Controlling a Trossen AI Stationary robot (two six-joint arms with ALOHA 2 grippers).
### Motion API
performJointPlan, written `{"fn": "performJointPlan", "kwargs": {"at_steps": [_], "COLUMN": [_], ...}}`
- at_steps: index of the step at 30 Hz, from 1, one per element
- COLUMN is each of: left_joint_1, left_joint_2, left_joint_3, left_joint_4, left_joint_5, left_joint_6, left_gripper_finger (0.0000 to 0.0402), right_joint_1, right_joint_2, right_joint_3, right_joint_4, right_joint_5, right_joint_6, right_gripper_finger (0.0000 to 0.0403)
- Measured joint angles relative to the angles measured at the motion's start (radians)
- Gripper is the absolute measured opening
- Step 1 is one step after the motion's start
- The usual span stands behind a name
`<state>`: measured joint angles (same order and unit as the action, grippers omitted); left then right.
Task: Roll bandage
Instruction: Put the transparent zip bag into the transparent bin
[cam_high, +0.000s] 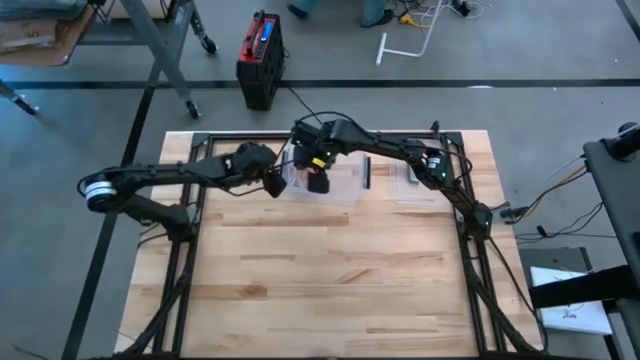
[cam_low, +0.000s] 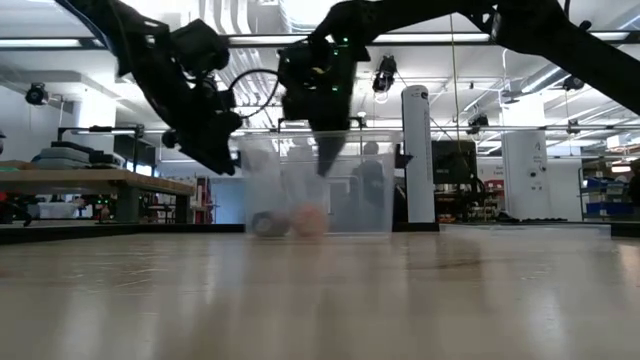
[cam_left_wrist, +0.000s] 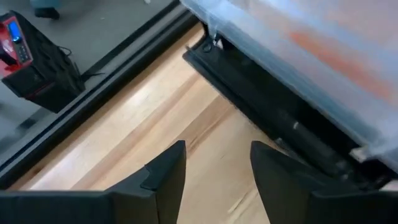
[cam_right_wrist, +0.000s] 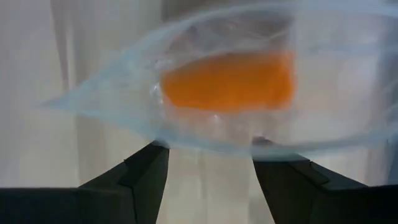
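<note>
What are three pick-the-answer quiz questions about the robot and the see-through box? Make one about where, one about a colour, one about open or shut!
1. Where is the clear box?
A. at the table's far edge
B. on the floor
C. at the table's near edge

2. What colour is the roll inside the clear box?
A. green
B. orange
C. black

3. How are the left gripper fingers?
A. clamped on a cup
B. apart, holding nothing
C. hidden

Answers: 1 A, the high view shows it at the far edge under both arms. 2 B, the right wrist view shows an orange roll. 3 B, bare wood shows between them.
</note>
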<state>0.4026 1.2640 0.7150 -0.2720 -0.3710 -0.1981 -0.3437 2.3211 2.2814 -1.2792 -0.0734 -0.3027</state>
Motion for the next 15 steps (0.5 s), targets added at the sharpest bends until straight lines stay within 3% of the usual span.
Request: {"fn": "performJointPlan", "kwargs": {"at_steps": [5,15], "left_joint_1": [-0.003,-0.009], "left_joint_2": [0.043,0.014], "left_joint_3": [0.038,0.044], "left_joint_4": [-0.007,-0.018], "left_joint_5": [0.007,0.018], "left_joint_6": [0.006,0.004], "left_gripper_finger": [0.0181,0.0194], "right_joint_1": [0.016,0.016], "right_joint_2": [-0.004,-0.010], "right_joint_3": [0.003,0.005], "right_joint_4": [0.148,0.124], "right_joint_5": [-0.005,-0.004], "right_joint_6": [-0.001,-0.004], "right_gripper_finger": [0.0226,0.0223]}}
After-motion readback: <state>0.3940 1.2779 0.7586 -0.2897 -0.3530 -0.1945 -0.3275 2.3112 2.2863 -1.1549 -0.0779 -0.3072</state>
